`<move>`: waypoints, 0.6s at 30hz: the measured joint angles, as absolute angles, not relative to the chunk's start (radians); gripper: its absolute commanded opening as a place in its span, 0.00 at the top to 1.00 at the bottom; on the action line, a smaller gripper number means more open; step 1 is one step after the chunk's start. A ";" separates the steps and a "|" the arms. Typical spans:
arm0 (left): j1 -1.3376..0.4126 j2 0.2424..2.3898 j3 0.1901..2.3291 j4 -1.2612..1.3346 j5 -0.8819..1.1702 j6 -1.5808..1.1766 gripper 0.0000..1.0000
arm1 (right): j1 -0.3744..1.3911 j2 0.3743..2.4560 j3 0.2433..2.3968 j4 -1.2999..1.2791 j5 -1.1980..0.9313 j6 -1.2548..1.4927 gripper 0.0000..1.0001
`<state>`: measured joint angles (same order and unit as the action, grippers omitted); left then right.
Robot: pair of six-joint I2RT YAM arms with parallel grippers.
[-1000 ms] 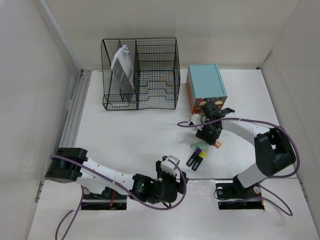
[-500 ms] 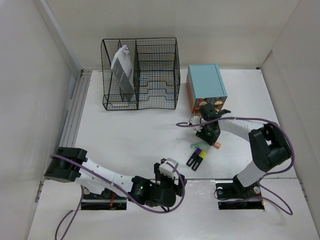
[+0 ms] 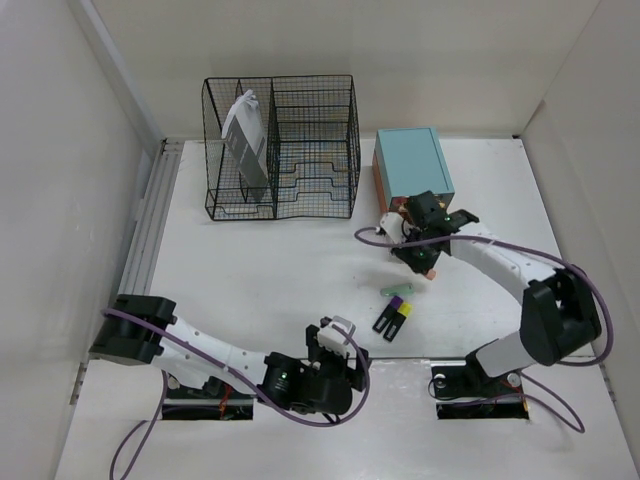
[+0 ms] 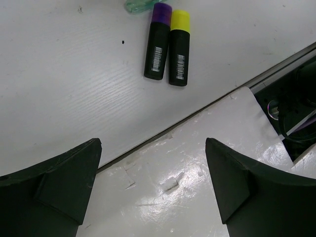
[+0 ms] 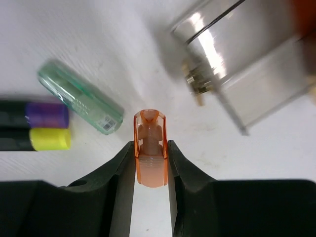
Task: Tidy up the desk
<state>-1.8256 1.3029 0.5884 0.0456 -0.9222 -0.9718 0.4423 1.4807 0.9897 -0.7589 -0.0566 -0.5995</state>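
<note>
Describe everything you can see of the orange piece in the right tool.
The orange piece is a small, translucent plastic-looking stick with a rounded end and ribbed inner parts showing through. The right tool is shut on it, one black finger pressing each long side, its rounded end poking out beyond the fingertips. Below it is the white desk, with a green translucent tube nearby. It is held clear of the desk.
</note>
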 measured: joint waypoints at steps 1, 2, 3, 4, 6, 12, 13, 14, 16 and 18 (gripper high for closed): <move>-1.825 1.308 0.590 0.046 -0.923 -0.972 0.15 | 0.442 1.464 1.027 -0.770 -0.073 -0.603 0.96; -1.826 1.313 0.590 0.046 -0.925 -0.972 0.15 | 0.442 1.449 1.065 -0.775 -0.088 -0.605 0.96; -1.826 1.319 0.592 0.044 -0.925 -0.972 0.15 | 0.442 1.437 1.101 -0.776 -0.104 -0.606 0.96; -1.826 1.326 0.596 0.043 -0.925 -0.972 0.15 | 0.442 1.427 1.135 -0.776 -0.117 -0.606 0.96; -1.825 1.341 0.609 0.040 -0.926 -0.972 0.15 | 0.442 1.415 1.188 -0.772 -0.136 -0.609 0.96; -1.826 1.361 0.645 0.046 -0.927 -0.966 0.15 | 0.442 1.460 1.236 -0.733 -0.119 -0.574 0.96; -1.826 1.362 0.648 0.048 -0.927 -0.962 0.15 | 0.442 1.481 1.242 -0.722 -0.108 -0.565 0.96; -1.826 1.362 0.651 0.049 -0.927 -0.959 0.15 | 0.442 1.505 1.248 -0.709 -0.097 -0.555 0.96; -1.826 1.363 0.657 0.051 -0.927 -0.953 0.15 | 0.442 1.554 1.259 -0.686 -0.072 -0.540 0.96; -1.826 1.365 0.662 0.054 -0.925 -0.950 0.15 | 0.442 1.599 1.267 -0.668 -0.045 -0.529 0.96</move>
